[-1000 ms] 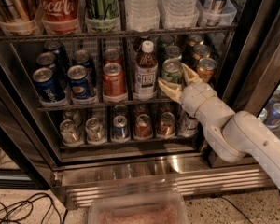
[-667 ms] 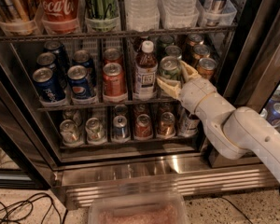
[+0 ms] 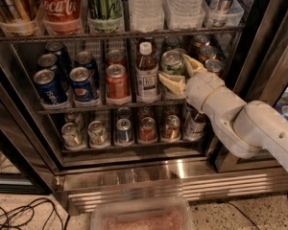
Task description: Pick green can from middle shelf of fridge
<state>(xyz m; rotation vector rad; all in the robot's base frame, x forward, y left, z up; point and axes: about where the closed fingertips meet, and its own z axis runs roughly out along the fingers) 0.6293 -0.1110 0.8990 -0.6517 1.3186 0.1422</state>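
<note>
On the middle shelf (image 3: 72,109) of the fridge (image 3: 134,175), the green can (image 3: 171,59) is lifted a little off its lane. Got my gripper (image 3: 175,72) right up against it, so the reach looks basically done, and it's clamped on. Only the pull-out left.

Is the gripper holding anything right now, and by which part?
The gripper holds the green can around its body, just below the top, at the middle shelf.
</note>
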